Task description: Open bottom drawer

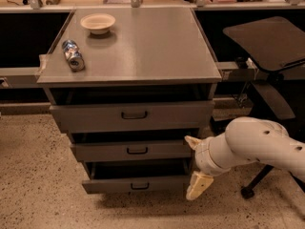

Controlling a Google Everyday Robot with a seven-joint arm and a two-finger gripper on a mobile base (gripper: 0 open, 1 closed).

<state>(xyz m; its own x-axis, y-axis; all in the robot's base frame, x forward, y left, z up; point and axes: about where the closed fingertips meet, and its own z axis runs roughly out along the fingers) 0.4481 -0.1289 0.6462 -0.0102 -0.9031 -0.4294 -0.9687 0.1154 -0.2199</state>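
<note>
Reaching for the lowest handle

Nearest, the gripper [189,168] hangs spread wide and empty at the right end of the bottom drawer [109,185], well off its central handle [139,186]. Closing here would catch only air; a jolt might roll the can [73,55] on the worktop [152,46].

White arm [259,144] enters from right edge, forearm sloping down-left, wrist bent. gripper [188,168] low in view, right of centre, pointing left. Two cream fingers [199,185] spread wide, one above the other, lower one angled down-left. Not clamped on anything.
</note>
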